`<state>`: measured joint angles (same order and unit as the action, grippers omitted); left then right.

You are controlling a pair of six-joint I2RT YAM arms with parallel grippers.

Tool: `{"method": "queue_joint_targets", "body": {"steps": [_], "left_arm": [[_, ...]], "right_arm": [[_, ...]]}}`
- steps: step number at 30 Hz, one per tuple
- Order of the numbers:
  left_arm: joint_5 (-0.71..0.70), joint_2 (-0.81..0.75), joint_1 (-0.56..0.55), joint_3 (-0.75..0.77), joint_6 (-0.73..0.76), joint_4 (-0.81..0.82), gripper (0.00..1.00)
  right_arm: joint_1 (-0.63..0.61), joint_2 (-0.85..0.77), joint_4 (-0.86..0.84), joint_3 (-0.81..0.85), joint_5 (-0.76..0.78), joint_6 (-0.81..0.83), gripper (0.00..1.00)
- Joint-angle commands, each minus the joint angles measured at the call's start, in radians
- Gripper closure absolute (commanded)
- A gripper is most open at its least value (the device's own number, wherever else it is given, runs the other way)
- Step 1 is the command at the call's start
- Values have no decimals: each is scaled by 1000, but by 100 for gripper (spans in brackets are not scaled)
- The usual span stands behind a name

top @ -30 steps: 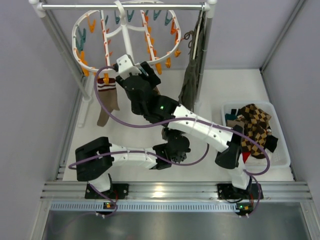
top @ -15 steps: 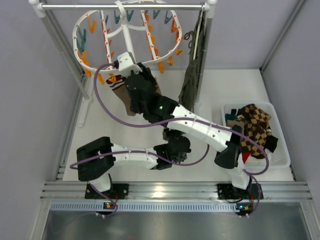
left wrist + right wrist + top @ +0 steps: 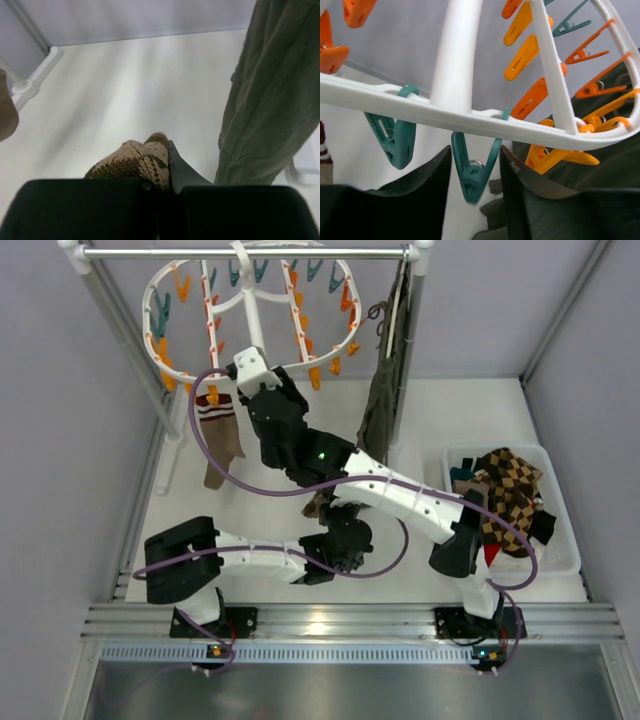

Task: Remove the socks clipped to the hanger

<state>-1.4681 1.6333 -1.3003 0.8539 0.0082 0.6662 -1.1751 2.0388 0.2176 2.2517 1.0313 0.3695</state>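
Note:
The white oval hanger (image 3: 250, 300) hangs from the rail, with orange and teal clips. One tan-brown sock with a striped cuff (image 3: 215, 435) hangs clipped at its left side. My right gripper (image 3: 268, 388) is raised under the frame (image 3: 470, 117). It is open (image 3: 475, 150), with a teal clip (image 3: 472, 175) between its fingers. My left gripper (image 3: 322, 510) is low over the table and shut (image 3: 160, 160) on a knitted tan-and-brown sock (image 3: 137, 160). Its right finger (image 3: 182, 172) shows beside the sock; the left one shows too.
A long olive-grey garment (image 3: 380, 410) hangs from the metal rail (image 3: 250, 254) at the right and also shows in the left wrist view (image 3: 270, 100). A white bin (image 3: 560, 560) at the right holds argyle socks (image 3: 510, 490). The rack's left post (image 3: 120, 330) slants down.
The clipped striped sock swung right and is back hanging straight. My left gripper has stayed nearly still with a brown sock. My right gripper stayed up at the hanger.

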Motion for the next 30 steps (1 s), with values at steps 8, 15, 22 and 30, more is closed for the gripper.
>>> {"method": "queue_joint_targets", "body": {"steps": [8, 15, 22, 30], "left_arm": [[463, -351, -73, -289, -174, 1, 100], [793, -483, -73, -369, -283, -37, 100], [1008, -497, -74, -351, -332, -51, 100], [1112, -385, -146, -216, -235, -79, 100]], "right_arm": [[2, -156, 80, -92, -163, -181, 40], [-15, -313, 198, -210, -384, -288, 1], [-14, -598, 296, -487, -615, -363, 1], [-4, -963, 305, -770, -653, -435, 1]]}}
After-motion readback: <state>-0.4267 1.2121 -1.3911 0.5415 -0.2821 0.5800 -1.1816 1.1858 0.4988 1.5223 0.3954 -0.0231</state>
